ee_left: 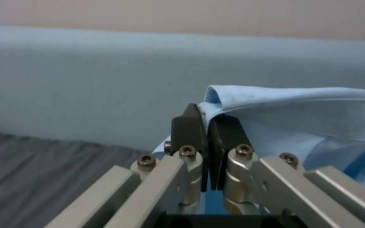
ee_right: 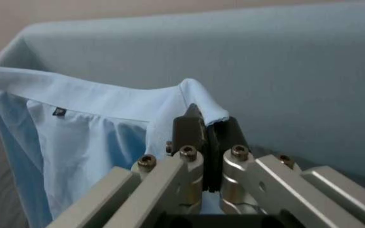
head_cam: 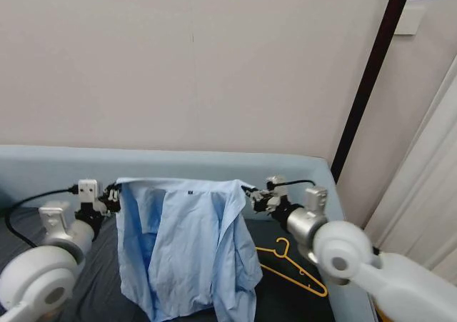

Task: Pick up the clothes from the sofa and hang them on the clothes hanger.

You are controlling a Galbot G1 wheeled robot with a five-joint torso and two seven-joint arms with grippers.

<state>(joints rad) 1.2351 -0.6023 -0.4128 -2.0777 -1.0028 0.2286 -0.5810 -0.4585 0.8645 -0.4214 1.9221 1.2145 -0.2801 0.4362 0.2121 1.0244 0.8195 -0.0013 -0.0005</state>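
Both clamped tight, left end effector and right end effector are holding the shirt spread above the sofa.

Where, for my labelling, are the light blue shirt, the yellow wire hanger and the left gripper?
light blue shirt (head_cam: 182,243), head view, middle of the hanging cloth.
yellow wire hanger (head_cam: 280,254), head view, base of its hook.
left gripper (ee_left: 205,135), left wrist view, between its shut fingertips.
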